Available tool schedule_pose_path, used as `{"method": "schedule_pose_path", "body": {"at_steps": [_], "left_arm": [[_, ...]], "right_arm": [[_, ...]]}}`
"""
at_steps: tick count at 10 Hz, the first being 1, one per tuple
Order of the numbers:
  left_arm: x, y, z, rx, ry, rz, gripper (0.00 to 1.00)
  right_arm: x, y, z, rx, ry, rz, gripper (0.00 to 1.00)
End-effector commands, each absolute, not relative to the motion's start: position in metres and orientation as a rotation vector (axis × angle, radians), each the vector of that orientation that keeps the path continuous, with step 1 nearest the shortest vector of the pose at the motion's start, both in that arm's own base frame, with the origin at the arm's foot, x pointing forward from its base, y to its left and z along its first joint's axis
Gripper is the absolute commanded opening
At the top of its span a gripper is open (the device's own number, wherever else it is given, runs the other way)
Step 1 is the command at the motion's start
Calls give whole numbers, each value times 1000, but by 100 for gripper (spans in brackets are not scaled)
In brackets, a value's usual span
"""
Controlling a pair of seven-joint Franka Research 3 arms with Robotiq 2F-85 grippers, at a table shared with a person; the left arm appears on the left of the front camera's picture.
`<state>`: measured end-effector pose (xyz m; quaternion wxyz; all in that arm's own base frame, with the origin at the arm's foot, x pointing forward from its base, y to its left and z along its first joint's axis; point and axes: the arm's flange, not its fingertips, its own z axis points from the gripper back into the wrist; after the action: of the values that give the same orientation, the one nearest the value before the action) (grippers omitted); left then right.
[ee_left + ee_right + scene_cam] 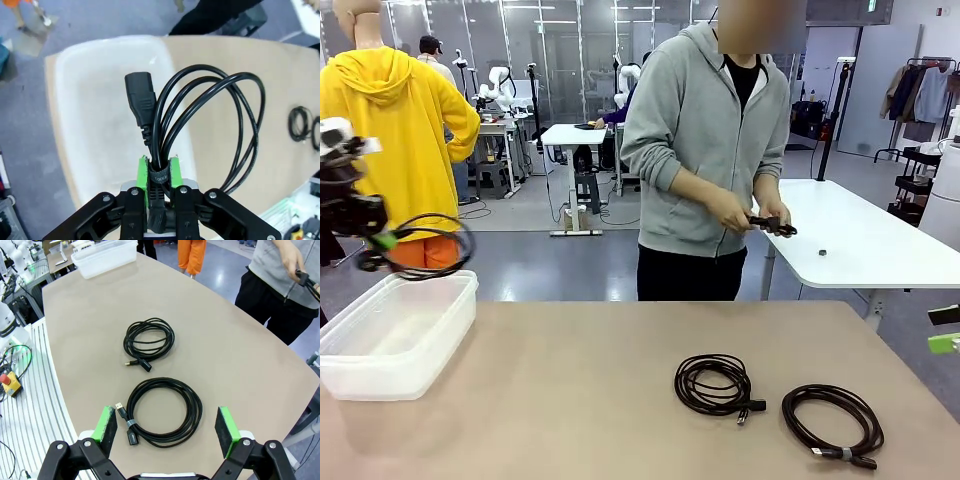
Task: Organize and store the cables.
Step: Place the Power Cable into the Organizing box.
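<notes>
An open robotics lab is being looked at here: a tan worktable (620, 380) is set nearest, white tables (880, 250) are spread across a grey floor (570, 268) beyond it, glass partitions (490, 40) are lined along the far wall, a rack of hanging clothes (918, 92) is parked far right, and a red emergency-stop button (10, 381) is kept beside the worktable.

Left fingers (144, 176) clamped, right fingers (105, 423) spread.
</notes>
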<state>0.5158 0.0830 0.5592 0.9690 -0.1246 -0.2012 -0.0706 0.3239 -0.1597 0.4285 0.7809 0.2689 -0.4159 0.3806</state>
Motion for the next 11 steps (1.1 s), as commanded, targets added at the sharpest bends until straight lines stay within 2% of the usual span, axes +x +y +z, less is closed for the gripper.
{"method": "schedule_pose_path", "body": {"at_steps": [1,7,11], "left_arm": [[509,110,560,-277,-410,-150,20],[544,124,479,-138,-314,-111,20],[556,109,419,-139,-215,-62,20]], "right_arm": [[324,-160,429,583,-926,829,100],[324,-160,429,583,-926,829,100],[324,-160,429,583,-926,829,100]]}}
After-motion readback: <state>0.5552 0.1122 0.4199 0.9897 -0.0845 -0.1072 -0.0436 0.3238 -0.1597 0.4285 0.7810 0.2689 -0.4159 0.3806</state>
